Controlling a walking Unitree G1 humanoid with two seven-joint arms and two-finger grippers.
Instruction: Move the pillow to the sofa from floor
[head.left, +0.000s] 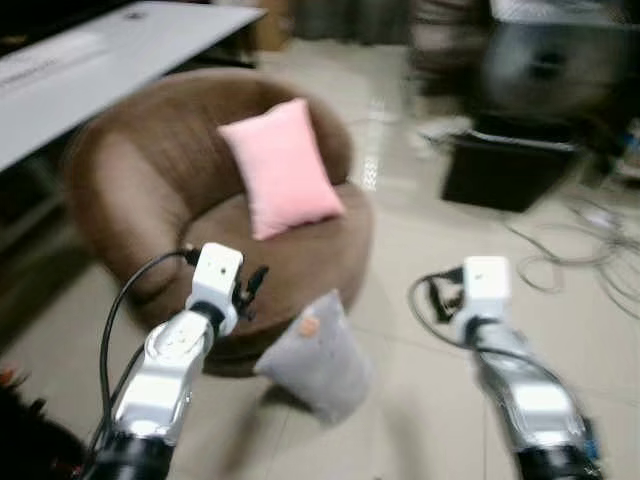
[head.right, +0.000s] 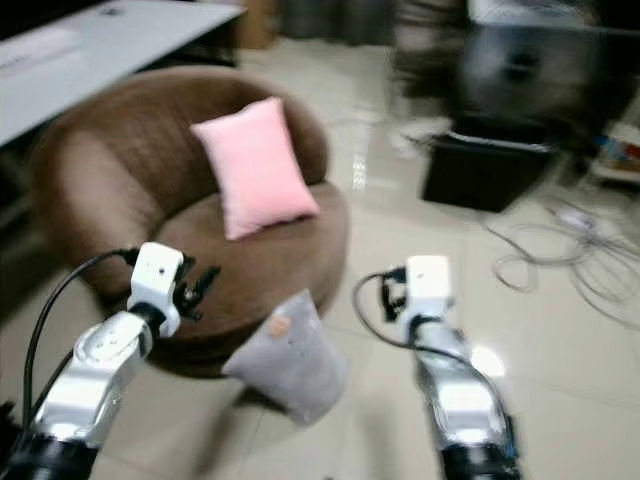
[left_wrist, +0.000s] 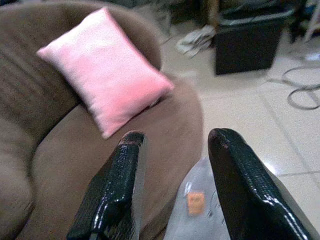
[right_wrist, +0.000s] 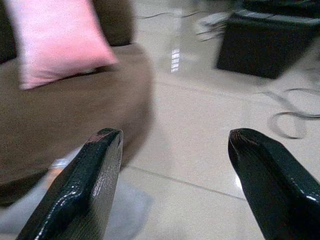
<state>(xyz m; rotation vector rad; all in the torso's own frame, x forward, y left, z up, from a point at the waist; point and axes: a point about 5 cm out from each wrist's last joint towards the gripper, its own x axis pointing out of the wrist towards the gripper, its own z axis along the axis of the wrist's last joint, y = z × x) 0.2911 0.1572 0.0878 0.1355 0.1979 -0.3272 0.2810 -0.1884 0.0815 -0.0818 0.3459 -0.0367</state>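
- Approach step: grey pillow (head.left: 318, 357) leans on the floor against the brown sofa (head.left: 130, 190).
- Left gripper (left_wrist: 172, 185) and right gripper (right_wrist: 172, 187) gape wide, holding nothing.
- Next: both must reach down and close around it.

We see a soft grey cloth pillow (head.left: 318, 357), a matt brown fabric sofa (head.left: 140, 190), and glossy floor tiles (head.left: 420, 260).

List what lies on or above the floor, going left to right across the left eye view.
White table → brown sofa → pink pillow → grey pillow on the floor → black box → loose cables.
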